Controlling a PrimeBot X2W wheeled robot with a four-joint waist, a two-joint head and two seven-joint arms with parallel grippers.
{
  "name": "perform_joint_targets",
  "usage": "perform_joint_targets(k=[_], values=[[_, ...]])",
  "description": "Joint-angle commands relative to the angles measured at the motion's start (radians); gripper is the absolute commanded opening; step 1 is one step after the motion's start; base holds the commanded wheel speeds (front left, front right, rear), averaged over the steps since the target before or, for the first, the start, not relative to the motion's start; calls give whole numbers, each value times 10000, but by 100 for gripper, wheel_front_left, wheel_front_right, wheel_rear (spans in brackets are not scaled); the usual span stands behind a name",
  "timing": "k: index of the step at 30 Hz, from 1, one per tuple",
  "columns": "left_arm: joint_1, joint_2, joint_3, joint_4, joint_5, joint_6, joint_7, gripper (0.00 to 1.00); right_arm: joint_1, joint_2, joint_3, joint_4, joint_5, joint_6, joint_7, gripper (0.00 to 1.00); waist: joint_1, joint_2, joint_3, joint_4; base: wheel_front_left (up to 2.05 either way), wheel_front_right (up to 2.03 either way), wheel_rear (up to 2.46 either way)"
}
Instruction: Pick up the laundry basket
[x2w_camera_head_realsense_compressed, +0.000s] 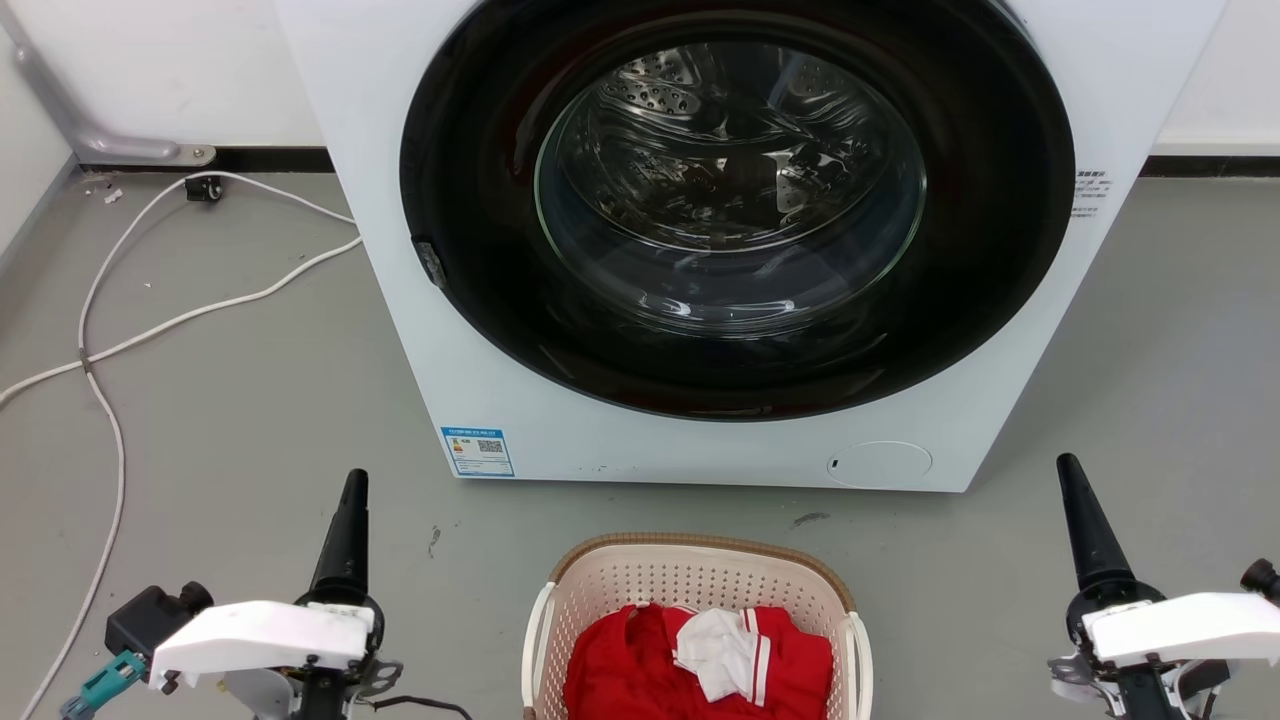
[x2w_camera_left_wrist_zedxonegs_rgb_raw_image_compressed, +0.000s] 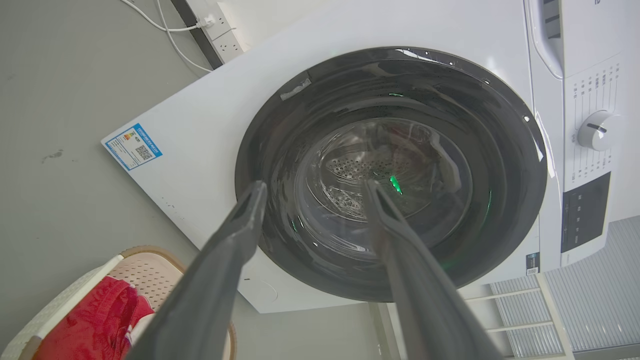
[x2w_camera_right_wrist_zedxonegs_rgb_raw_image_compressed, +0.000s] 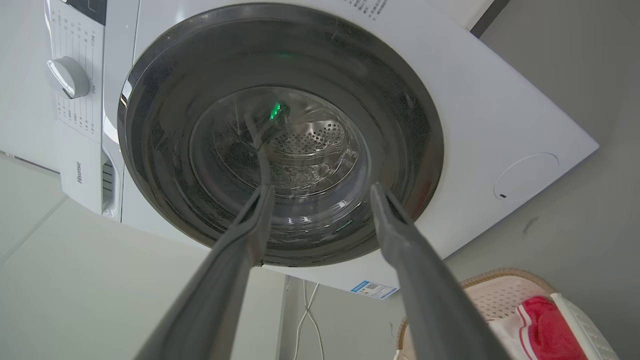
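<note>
The laundry basket (x2w_camera_head_realsense_compressed: 700, 580), cream with perforated walls, a brown rim and white side handles, sits on the grey floor at the bottom centre of the head view. It holds a red garment (x2w_camera_head_realsense_compressed: 620, 670) and a white cloth (x2w_camera_head_realsense_compressed: 715, 650). My left gripper (x2w_camera_head_realsense_compressed: 354, 490) hangs to the basket's left and my right gripper (x2w_camera_head_realsense_compressed: 1070, 475) to its right, both well apart from it. In the left wrist view the left gripper (x2w_camera_left_wrist_zedxonegs_rgb_raw_image_compressed: 315, 187) is open and empty, with the basket (x2w_camera_left_wrist_zedxonegs_rgb_raw_image_compressed: 145, 270) at lower left. The right gripper (x2w_camera_right_wrist_zedxonegs_rgb_raw_image_compressed: 322, 191) is open too, with the basket (x2w_camera_right_wrist_zedxonegs_rgb_raw_image_compressed: 495, 295) at lower right.
A white washing machine (x2w_camera_head_realsense_compressed: 400, 300) with a round dark glass door (x2w_camera_head_realsense_compressed: 730, 190) stands just behind the basket. White cables (x2w_camera_head_realsense_compressed: 100, 340) trail over the floor at the left. A power strip (x2w_camera_left_wrist_zedxonegs_rgb_raw_image_compressed: 222, 35) lies by the wall.
</note>
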Motion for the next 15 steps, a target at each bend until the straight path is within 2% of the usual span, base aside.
perform_joint_targets(k=[1,15], values=[[-17,22,-50,-245,445,84,-110,100,-21,-32,42,-267,-552,0,-99,100,0,0,1,-1,0,0,0],[159,25,-379,-555,2901,372,-668,100,294,-33,152,-553,-3615,0,-666,100,0,0,25,30,0,0,0]])
